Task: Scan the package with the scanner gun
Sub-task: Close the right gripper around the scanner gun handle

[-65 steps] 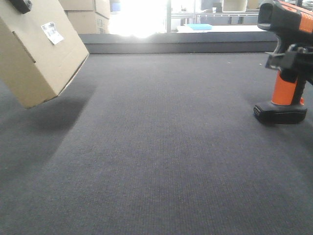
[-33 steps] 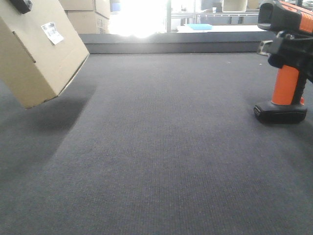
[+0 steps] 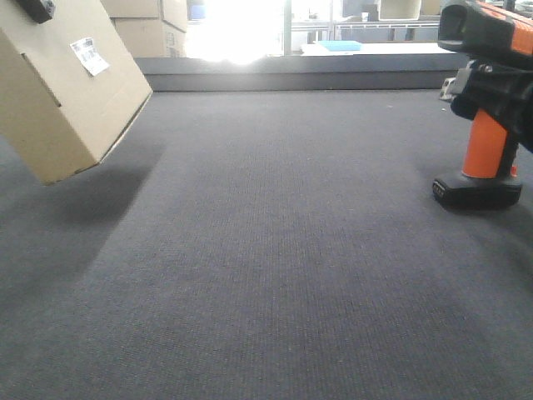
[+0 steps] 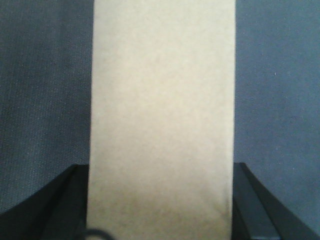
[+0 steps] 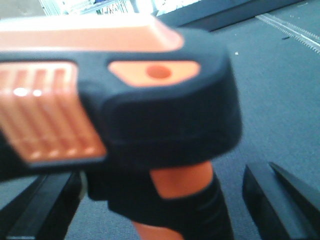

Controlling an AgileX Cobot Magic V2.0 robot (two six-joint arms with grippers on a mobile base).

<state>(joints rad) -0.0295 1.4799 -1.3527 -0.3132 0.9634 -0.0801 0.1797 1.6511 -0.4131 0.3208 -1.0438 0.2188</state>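
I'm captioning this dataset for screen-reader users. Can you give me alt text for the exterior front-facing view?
A tan package, white barcode label showing, hangs tilted above a dark grey carpet at upper left. At the right edge an orange-and-black scanner gun stands on its base, the right gripper at its handle.

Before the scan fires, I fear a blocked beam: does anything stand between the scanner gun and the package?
Nothing visible: only bare carpet lies between the scanner gun at right and the tilted package at left.
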